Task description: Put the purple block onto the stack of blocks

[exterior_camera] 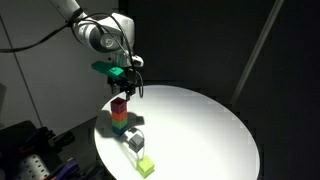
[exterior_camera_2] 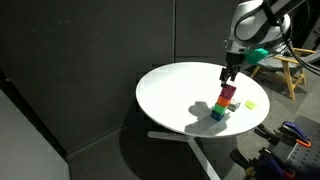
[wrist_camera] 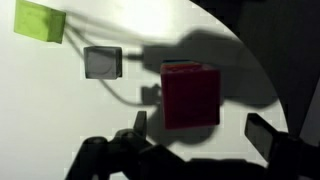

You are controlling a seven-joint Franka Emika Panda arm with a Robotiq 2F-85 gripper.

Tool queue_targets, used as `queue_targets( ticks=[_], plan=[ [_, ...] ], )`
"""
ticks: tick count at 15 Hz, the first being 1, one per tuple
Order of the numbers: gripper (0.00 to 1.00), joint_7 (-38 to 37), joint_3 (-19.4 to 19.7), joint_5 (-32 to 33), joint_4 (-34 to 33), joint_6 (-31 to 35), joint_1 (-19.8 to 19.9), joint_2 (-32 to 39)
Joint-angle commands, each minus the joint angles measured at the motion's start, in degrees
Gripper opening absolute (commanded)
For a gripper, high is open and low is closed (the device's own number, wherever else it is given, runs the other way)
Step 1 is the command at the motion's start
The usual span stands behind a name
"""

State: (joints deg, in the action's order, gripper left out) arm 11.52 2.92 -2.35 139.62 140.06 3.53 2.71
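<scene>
White round table (exterior_camera: 200, 120) against dark walls carries the stack of blocks (exterior_camera: 119, 121), an orange-red cube over a green one. The small magenta-purple block (exterior_camera: 120, 103) sits on top, just beneath the Robotiq gripper (exterior_camera: 132, 90), whose fingers are spread and clear of it. Farther from the gripper lie a grey cube (wrist_camera: 102, 62) and a yellow-green cube (wrist_camera: 40, 20).

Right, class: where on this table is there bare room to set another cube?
Bare: the wide white stretch of table away from the stack of blocks. Crowded: the rim side, where a grey cube and a yellow-green cube sit by the stack.
</scene>
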Motion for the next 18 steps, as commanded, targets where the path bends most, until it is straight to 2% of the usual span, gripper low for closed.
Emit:
queue_targets(
  ticks=[1, 4, 10, 18],
  plan=[
    [1.00, 4.9, 0.3, -4.9, 0.8, -1.2, 0.8, -3.0],
    [1.00, 5.2, 1.1, -5.7, 0.8, -2.2, 1.2, -4.0],
    [1.00, 1.6, 3.3, -2.0, 2.0, -2.3, 2.7, -7.0],
    [1.00, -8.2, 4.9, 7.0, 4.7, -2.3, 5.4, -12.9]
  ],
)
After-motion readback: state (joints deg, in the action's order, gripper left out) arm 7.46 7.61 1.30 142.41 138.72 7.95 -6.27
